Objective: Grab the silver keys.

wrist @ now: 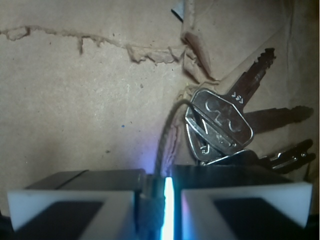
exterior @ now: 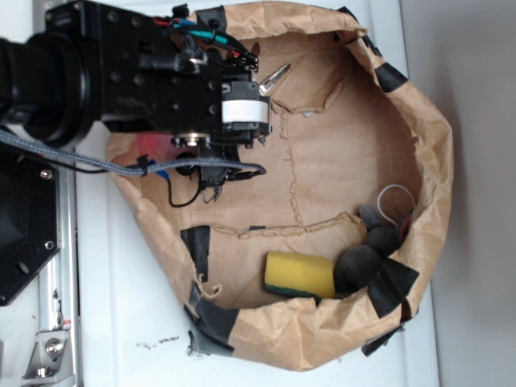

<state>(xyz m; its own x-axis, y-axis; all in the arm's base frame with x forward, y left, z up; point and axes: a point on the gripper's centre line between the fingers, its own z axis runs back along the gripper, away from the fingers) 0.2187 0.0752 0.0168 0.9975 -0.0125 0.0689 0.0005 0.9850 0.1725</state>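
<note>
The silver keys [wrist: 220, 122] lie fanned on the brown paper, up and to the right of my jaws in the wrist view. Their thin wire ring [wrist: 162, 140] curves down into the jaws. My gripper [wrist: 157, 192] is shut on the ring's small metal barrel, with only a thin bright slit left beside it. In the exterior view one key [exterior: 276, 78] pokes out past the black wrist [exterior: 234, 109] at the upper left of the paper basin. The wrist hides the fingers and the other keys there.
The crumpled brown paper wall [exterior: 427, 161] rings the work area, patched with black tape [exterior: 393, 282]. A yellow sponge [exterior: 300, 274], dark round objects [exterior: 367, 258] and a thin white loop [exterior: 395, 197] sit at the lower right. A torn paper seam [wrist: 150, 50] runs above the keys.
</note>
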